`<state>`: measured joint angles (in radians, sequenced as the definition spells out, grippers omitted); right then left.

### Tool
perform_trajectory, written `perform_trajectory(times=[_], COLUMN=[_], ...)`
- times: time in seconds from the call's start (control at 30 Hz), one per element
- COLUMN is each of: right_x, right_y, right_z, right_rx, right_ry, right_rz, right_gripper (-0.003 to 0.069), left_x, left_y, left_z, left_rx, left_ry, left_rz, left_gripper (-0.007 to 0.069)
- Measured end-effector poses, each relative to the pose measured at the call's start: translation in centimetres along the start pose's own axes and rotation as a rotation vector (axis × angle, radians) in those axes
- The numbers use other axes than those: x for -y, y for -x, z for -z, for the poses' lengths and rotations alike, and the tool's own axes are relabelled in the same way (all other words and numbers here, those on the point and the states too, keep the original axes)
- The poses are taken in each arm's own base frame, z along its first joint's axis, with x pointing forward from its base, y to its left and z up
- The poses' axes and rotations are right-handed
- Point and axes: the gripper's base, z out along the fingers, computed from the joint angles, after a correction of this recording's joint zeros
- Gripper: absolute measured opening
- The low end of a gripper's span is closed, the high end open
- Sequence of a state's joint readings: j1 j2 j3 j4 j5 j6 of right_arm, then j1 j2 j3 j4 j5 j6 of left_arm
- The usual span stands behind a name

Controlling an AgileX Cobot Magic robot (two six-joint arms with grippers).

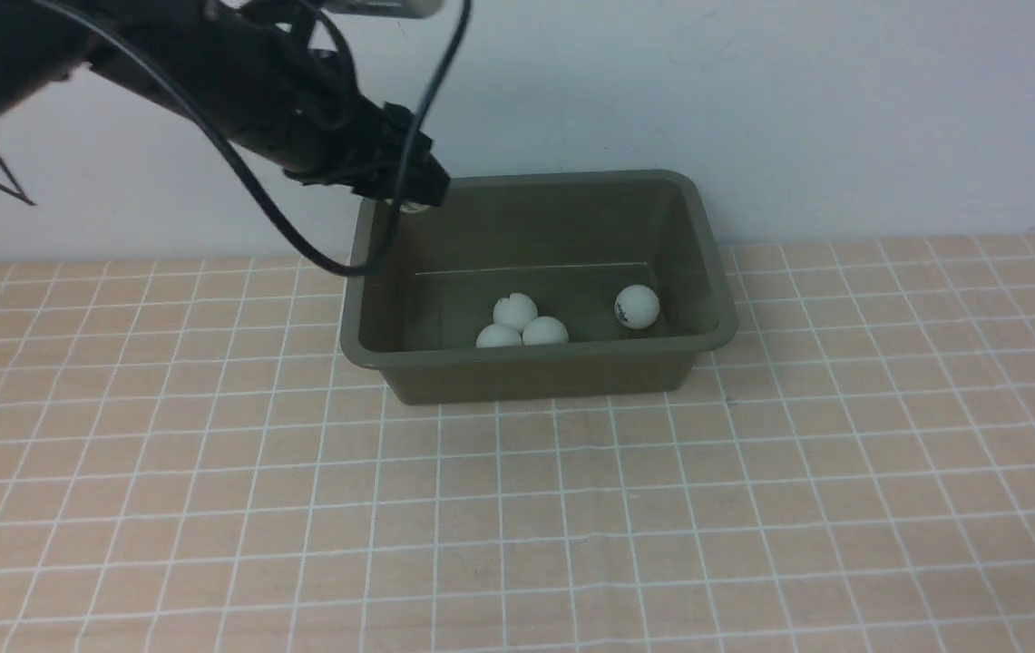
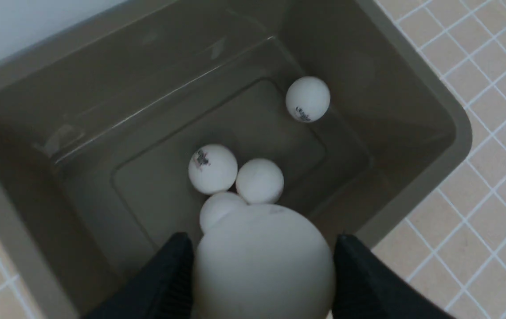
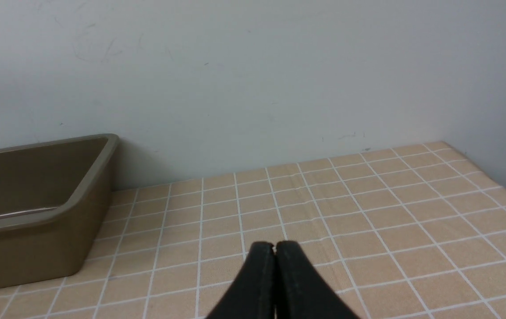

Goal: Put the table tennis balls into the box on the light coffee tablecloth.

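The olive-grey box (image 1: 535,355) stands on the light coffee tablecloth (image 1: 571,508) by the back wall. Several white table tennis balls lie on its floor: a cluster of three (image 1: 514,311) near the front wall and one apart (image 1: 637,307) to the right. In the left wrist view the cluster (image 2: 212,168) and the lone ball (image 2: 307,98) show inside the box (image 2: 412,133). My left gripper (image 1: 413,201) hangs above the box's back left corner. It (image 2: 262,239) is shut on another ball (image 2: 264,266), both fingers against its sides. My right gripper (image 3: 274,246) is shut and empty, low over the cloth.
A pale wall runs right behind the box (image 3: 35,208). The left arm's black cable (image 1: 336,263) loops down beside the box's left rim. In the right wrist view the cloth's far right corner (image 3: 448,146) meets the wall.
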<state>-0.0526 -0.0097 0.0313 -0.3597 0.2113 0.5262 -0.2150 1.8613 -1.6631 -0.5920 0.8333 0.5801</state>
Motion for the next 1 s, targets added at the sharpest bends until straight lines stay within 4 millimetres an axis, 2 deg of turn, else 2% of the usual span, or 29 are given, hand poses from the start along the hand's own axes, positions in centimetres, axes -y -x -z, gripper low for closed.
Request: perform_trajectory(times=[0.1, 0.23, 0.47, 0.63, 0.8, 0.93, 1.0], right_x=[0.0, 0.0, 0.0, 0.0, 0.0, 0.0, 0.0], right_y=[0.0, 0.0, 0.0, 0.0, 0.0, 0.0, 0.0], right_z=[0.0, 0.0, 0.0, 0.0, 0.0, 0.0, 0.0], right_rx=[0.0, 0.0, 0.0, 0.0, 0.0, 0.0, 0.0], right_ry=[0.0, 0.0, 0.0, 0.0, 0.0, 0.0, 0.0], right_rz=[0.0, 0.0, 0.0, 0.0, 0.0, 0.0, 0.0], right_gripper=[-0.0013, -0.0013, -0.0013, -0.0013, -0.0013, -0.0013, -0.0013], left_x=[-0.1, -1.3, -2.7, -2.9, -2.9, -2.4, -1.8], left_y=[-0.4, -1.5, -3.2, -3.7, -3.7, -3.4, -3.0], left_z=[-2.6, -5.8, -9.1, -9.8, -9.8, -9.3, -8.3], left_rx=[-0.006, -0.022, -0.071, -0.084, -0.088, -0.122, -0.147], left_ry=[0.005, 0.029, 0.04, 0.039, 0.034, -0.004, -0.038], left_rz=[-0.012, 0.006, 0.033, 0.036, 0.039, 0.041, 0.036], left_gripper=[0.0318, 0.0318, 0.034, 0.04, 0.0407, 0.037, 0.0314])
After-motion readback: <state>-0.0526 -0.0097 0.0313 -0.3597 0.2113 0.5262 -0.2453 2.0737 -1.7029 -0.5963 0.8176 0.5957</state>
